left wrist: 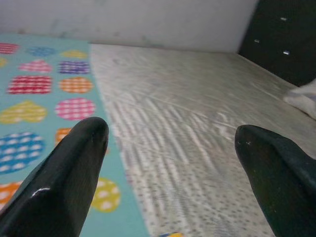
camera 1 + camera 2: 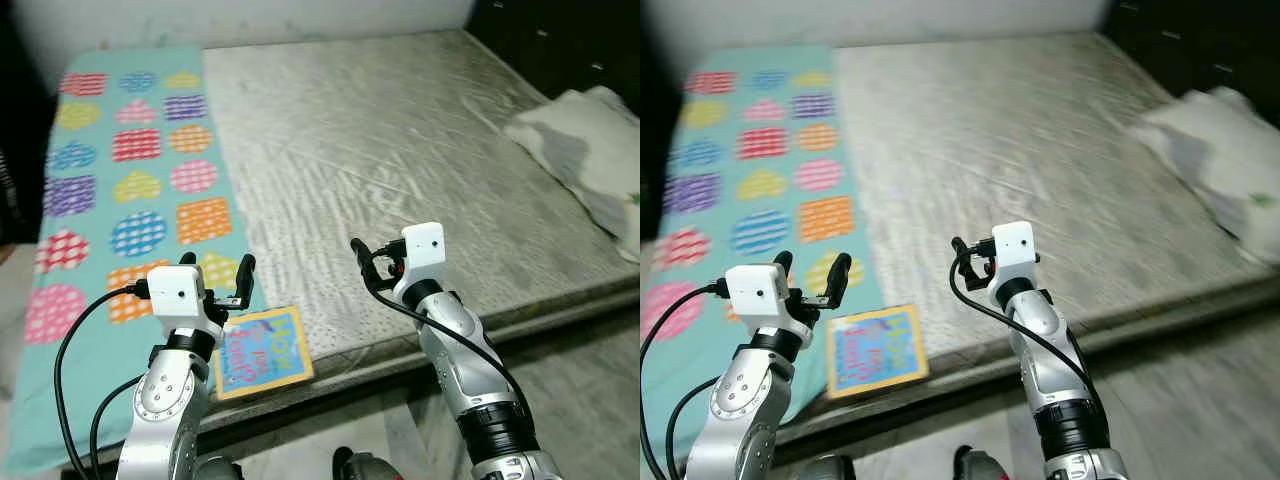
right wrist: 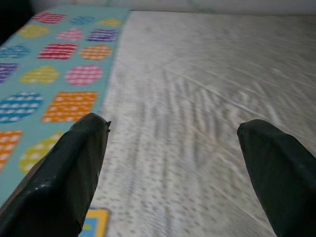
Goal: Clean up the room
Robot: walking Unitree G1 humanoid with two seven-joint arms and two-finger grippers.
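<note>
The book (image 2: 262, 352), a colourful children's one, lies flat at the near edge of the bed (image 2: 400, 150), where the turquoise patterned sheet (image 2: 130, 180) meets the grey mattress cover. The left gripper (image 2: 243, 280) hovers high above the book's far left corner, fingers spread wide and holding nothing. To the right of the book, the right gripper (image 2: 362, 262) hangs over the grey cover, also wide open and empty. A pale pillow (image 2: 585, 150) rests at the bed's far right.
</note>
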